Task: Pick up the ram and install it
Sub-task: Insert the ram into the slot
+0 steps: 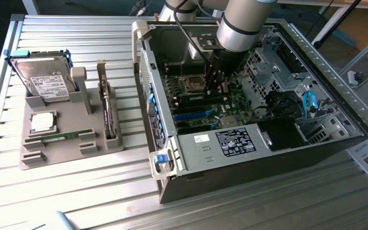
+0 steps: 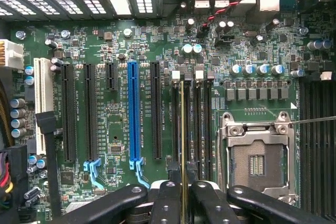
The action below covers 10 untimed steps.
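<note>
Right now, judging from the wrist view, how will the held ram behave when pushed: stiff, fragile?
The ram, a straight thin edge held in the gripper, is probably stiff. Being so thin, it would likely tip or crack if pushed sideways.

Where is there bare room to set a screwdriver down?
Bare table at the exterior view's lower left, past the holder, and the strip between holder and case. Crowded inside the case, where the gripper holds the ram.
</note>
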Available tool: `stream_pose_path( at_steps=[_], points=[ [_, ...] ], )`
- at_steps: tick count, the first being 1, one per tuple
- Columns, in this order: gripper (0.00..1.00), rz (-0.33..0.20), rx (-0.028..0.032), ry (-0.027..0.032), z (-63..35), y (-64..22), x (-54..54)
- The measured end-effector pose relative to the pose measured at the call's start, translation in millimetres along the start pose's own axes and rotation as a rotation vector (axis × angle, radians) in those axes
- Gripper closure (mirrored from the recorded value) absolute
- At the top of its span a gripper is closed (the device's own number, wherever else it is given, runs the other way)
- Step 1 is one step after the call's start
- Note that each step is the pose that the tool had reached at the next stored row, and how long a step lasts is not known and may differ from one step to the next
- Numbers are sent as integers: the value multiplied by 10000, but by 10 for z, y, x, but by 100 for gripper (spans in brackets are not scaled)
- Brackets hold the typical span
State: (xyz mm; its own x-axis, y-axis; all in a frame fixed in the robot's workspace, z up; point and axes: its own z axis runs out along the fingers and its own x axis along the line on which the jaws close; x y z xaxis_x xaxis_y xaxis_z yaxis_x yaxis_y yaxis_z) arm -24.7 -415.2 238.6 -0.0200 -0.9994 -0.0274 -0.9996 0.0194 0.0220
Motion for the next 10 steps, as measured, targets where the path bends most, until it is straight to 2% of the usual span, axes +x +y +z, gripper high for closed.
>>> stream_pose_path(
  at_steps=[3, 10],
  points=[
    [86, -197, -6, 4, 2, 0, 0],
    [86, -198, -6, 4, 15, 0, 0]
  ],
)
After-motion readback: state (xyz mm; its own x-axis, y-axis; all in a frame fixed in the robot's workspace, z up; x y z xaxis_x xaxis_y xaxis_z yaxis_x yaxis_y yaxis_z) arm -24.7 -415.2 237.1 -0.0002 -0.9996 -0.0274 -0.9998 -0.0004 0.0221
